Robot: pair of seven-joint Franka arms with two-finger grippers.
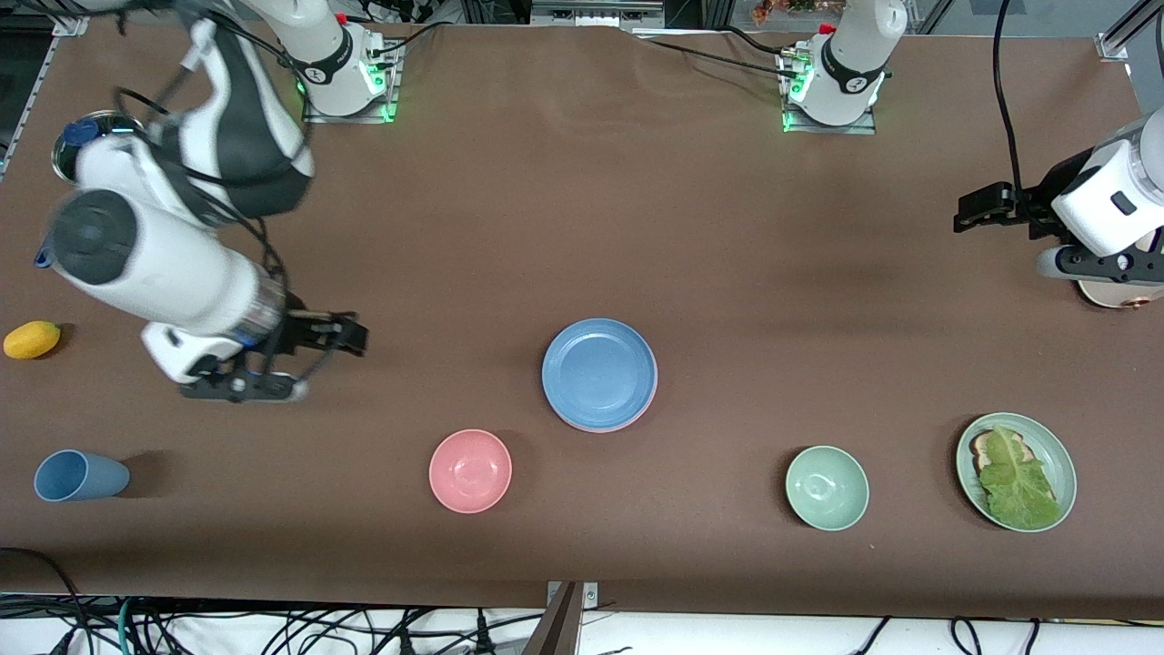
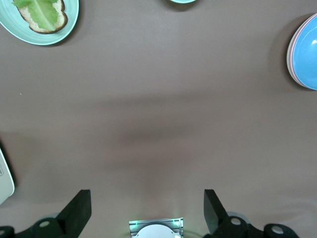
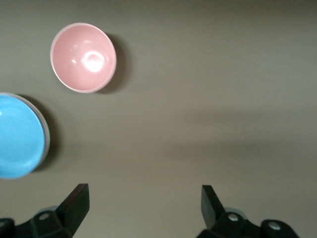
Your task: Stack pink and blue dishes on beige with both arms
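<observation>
1. A brown table (image 1: 582, 227) is shown from above, with 2 white robot arms based along its top edge.
2. Near the middle of the table, a stack of plates is seen: the blue plate (image 1: 599, 373) lies on top, and a thin pink rim (image 1: 627, 420) shows just under it. The beige plate cannot be made out from these views; it is judged to be hidden at the bottom of the stack.
3. The right gripper (image 1: 350, 335) hangs over bare table toward the right arm's end, well apart from the stack. Its fingers are spread wide with nothing between them.
4. The left gripper (image 1: 975, 211) is held over the table near the edge at the left arm's end, also well apart from the stack. Its fingers are likewise spread wide and empty; this arm appears to be waiting.
5. The stacking itself is judged to be done, so the step in hand seems to be the clearing away of the arms. No further pick looks to be called for; if anything, only a retreat of both arms to rest.
6. Other things are noted: a pink bowl (image 1: 470, 470) and a green bowl (image 1: 827, 488) toward the bottom edge, a green plate with bread and a lettuce leaf (image 1: 1016, 470) near the bottom corner at the left arm's end, a blue cup (image 1: 77, 476) on its side and a yellow fruit (image 1: 32, 339) at the right arm's end.
7. No brand, label or legible writing can be read anywhere.
</observation>
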